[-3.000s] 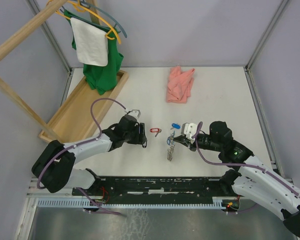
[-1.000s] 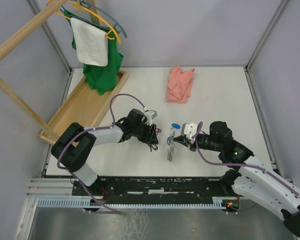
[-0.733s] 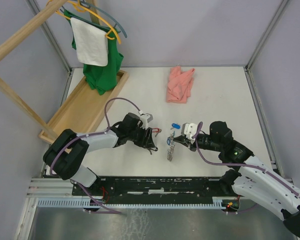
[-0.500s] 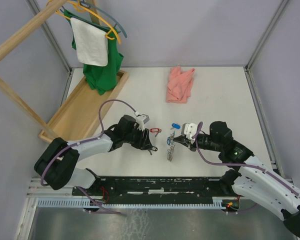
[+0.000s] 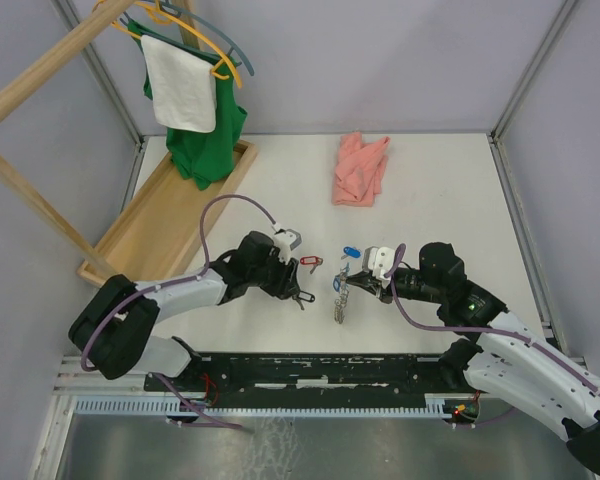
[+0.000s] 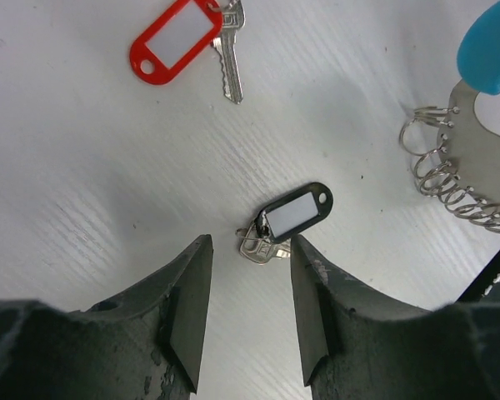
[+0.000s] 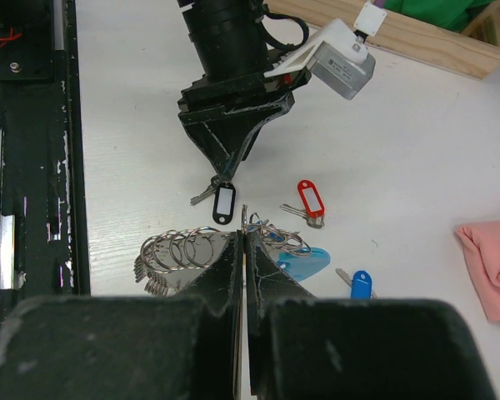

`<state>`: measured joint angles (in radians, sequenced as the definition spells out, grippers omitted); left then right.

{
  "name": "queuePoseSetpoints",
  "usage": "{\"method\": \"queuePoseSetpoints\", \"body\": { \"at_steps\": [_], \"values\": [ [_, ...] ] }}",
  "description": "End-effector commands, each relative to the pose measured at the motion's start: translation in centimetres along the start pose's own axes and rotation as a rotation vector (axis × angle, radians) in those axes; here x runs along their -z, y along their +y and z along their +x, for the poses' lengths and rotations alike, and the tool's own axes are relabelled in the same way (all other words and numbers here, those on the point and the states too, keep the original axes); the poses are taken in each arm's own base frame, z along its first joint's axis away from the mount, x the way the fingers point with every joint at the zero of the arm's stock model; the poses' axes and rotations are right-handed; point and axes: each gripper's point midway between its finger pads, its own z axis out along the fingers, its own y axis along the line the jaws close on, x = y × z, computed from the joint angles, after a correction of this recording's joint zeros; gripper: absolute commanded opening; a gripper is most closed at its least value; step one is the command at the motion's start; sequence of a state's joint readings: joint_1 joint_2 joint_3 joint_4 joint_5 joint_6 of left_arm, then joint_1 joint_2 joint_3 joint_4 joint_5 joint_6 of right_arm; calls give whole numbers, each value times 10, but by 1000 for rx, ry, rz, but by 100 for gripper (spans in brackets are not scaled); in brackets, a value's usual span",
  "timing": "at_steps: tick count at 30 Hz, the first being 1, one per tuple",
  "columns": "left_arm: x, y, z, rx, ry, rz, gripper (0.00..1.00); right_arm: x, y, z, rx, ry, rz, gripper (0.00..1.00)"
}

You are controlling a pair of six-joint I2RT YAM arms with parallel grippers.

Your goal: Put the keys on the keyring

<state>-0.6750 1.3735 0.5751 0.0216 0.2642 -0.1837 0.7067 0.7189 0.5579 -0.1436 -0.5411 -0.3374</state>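
My left gripper (image 5: 299, 288) is open and empty, low over the table; in its wrist view (image 6: 248, 250) a black-tagged key (image 6: 293, 215) lies just beyond the fingertips, between them. A red-tagged key (image 6: 177, 40) lies farther on, also seen from above (image 5: 311, 262). My right gripper (image 5: 352, 283) is shut on a ring of the keyring (image 7: 183, 254), whose many silver rings and light-blue tag (image 7: 304, 262) hang above the table. A blue-tagged key (image 7: 360, 283) lies behind it. The keyring (image 6: 458, 192) also shows at the right of the left wrist view.
A pink cloth (image 5: 360, 168) lies at the back. A wooden tray (image 5: 175, 215) sits at the left, under a green shirt (image 5: 205, 140) and a white towel (image 5: 180, 85) hung on a wooden rack. The black base rail (image 5: 310, 370) runs along the near edge.
My left arm reached right toward the keys, then drew back a little to the left and turned its wrist. The right arm and the keyring have not moved.
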Motion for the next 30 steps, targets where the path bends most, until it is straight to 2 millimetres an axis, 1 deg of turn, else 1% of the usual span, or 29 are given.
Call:
{"method": "queuePoseSetpoints", "body": {
  "at_steps": [1,4,8,12,17,21,24,27,30],
  "values": [
    [-8,-8,-18,-87,-42,33,49,1,-5,-22,41,-76,11,1],
    [-14,-14,-14,-69,-31,63,50,-1,-5,-21,38,-75,7,1],
    [-19,-15,-12,-50,-26,66,49,0,-4,-22,37,-75,7,1],
    [-22,-11,-8,-28,-14,47,40,0,-4,-22,38,-75,8,1],
    [-19,-10,-7,28,-10,20,28,1,-5,-23,40,-78,9,1],
    [-12,-10,-6,74,-11,-39,19,1,-4,-23,42,-81,10,1],
    [-1,-5,-13,129,-49,-127,13,1,-4,-23,40,-81,9,1],
    [10,5,-17,199,-86,-243,11,1,-5,-24,41,-82,10,1],
    [20,21,-10,259,-80,-385,12,1,-5,-25,42,-85,11,1]
  ]
}}
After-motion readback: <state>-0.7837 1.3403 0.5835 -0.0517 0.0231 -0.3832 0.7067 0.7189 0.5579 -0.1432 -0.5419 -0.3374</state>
